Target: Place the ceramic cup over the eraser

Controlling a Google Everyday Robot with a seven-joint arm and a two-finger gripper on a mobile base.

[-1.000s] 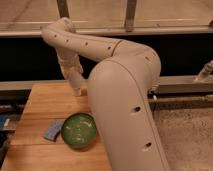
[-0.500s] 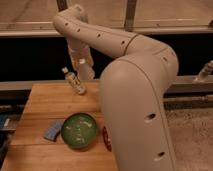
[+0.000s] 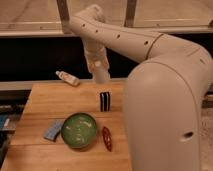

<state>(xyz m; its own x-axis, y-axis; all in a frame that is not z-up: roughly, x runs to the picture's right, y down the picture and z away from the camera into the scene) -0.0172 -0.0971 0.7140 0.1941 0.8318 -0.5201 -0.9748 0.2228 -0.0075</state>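
Hovering in the camera view, we are carrying the ceramic cup (image 3: 103, 76) clenched in the gripper (image 3: 100, 71) above the tabletop (image 3: 50, 100), near the upright eraser (image 3: 104, 101); we are judging the eraser uncovered, the lowering remaining.

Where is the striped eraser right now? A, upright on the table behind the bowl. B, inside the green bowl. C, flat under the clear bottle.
A: the eraser stands upright on the table beyond the green bowl, with the end effector hanging over the table's far edge behind it.
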